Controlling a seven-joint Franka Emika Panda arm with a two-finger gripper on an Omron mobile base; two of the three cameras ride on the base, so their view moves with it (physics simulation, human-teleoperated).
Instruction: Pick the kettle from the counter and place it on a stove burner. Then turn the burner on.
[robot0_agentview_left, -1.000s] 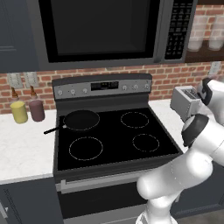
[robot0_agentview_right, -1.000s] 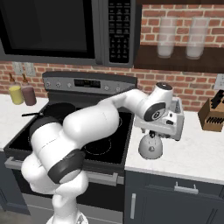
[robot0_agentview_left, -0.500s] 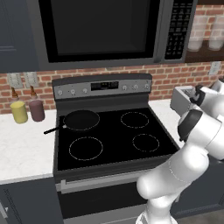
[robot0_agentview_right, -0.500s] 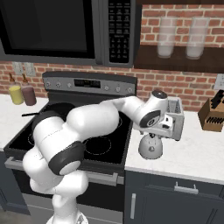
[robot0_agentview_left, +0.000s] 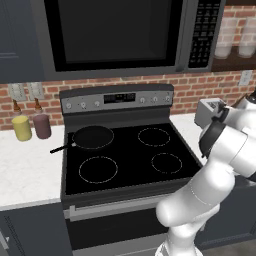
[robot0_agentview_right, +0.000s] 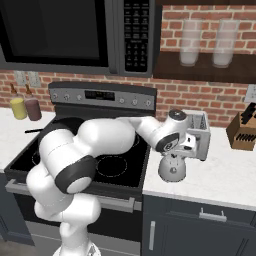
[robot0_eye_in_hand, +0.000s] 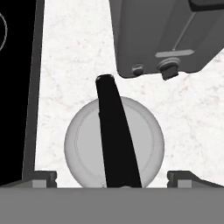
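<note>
The kettle (robot0_agentview_right: 172, 168) stands upright on the table (robot0_agentview_right: 225, 172), just right of the cooktop (robot0_agentview_right: 120, 165) and directly in front of the toaster (robot0_agentview_right: 196, 141). The end effector (robot0_eye_in_hand: 112, 178) hangs directly above the kettle, jaws apart and holding nothing, one fingertip (robot0_eye_in_hand: 39, 177) on each side of the kettle body. The kettle's dark handle (robot0_eye_in_hand: 114, 135) runs between the jaws. A frying pan (robot0_agentview_left: 92, 137) sits on the cooktop's rear-left burner.
</note>
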